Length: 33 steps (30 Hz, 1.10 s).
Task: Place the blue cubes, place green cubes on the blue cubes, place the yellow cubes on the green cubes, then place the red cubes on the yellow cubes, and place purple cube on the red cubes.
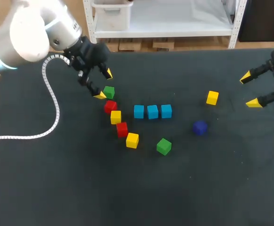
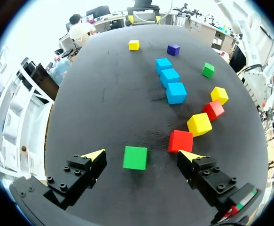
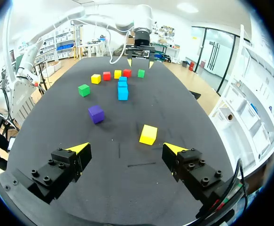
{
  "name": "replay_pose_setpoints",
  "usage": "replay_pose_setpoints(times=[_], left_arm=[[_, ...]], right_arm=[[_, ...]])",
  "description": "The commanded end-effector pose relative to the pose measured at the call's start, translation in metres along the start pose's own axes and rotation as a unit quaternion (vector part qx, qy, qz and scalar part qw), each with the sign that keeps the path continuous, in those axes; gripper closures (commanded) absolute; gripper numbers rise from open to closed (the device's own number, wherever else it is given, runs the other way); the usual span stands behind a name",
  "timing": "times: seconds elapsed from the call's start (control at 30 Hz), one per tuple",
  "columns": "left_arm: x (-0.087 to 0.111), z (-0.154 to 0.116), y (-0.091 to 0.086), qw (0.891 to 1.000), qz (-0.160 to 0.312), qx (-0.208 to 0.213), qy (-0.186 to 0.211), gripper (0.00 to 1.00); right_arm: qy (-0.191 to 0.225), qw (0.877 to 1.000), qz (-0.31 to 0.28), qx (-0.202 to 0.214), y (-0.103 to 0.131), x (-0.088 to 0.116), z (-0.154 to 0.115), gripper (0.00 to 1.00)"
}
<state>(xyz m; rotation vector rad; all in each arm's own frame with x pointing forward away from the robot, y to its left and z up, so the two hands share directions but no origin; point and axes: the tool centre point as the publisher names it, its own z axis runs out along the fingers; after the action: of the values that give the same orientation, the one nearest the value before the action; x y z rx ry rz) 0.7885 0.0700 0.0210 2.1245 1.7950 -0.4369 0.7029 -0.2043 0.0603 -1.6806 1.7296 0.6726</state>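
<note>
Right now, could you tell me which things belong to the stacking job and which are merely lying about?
Job: blue cubes, green cubes, yellow cubes, red cubes, purple cube.
Lying about: nothing.

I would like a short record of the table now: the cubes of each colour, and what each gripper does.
blue cubes: three in a row, nothing on them
left gripper: open, green cube between its fingers, untouched
right gripper: open, empty
other green cube: loose
red cubes: two, loose
yellow cubes: three, loose
purple cube: one, loose
</note>
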Motion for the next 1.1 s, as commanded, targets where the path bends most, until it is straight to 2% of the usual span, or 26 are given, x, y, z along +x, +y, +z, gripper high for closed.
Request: replay_pose_setpoints(times=[0.03,0.3,1.1], left_arm=[[0.0,0.002,-0.01,0.999,-0.011,-0.03,0.008,0.0],[0.001,0.003,-0.008,0.999,-0.02,-0.036,0.012,0.0],[0.011,0.009,0.025,0.999,0.007,-0.014,0.033,0.0]], right_arm=[[0.0,1.0,0.0,0.001,0.001,0.0,0.0,0.0],[0.0,1.0,0.0,0.001,0.001,0.0,0.0,0.0],[0.0,1.0,0.0,0.001,0.001,0.0,0.0,0.0]])
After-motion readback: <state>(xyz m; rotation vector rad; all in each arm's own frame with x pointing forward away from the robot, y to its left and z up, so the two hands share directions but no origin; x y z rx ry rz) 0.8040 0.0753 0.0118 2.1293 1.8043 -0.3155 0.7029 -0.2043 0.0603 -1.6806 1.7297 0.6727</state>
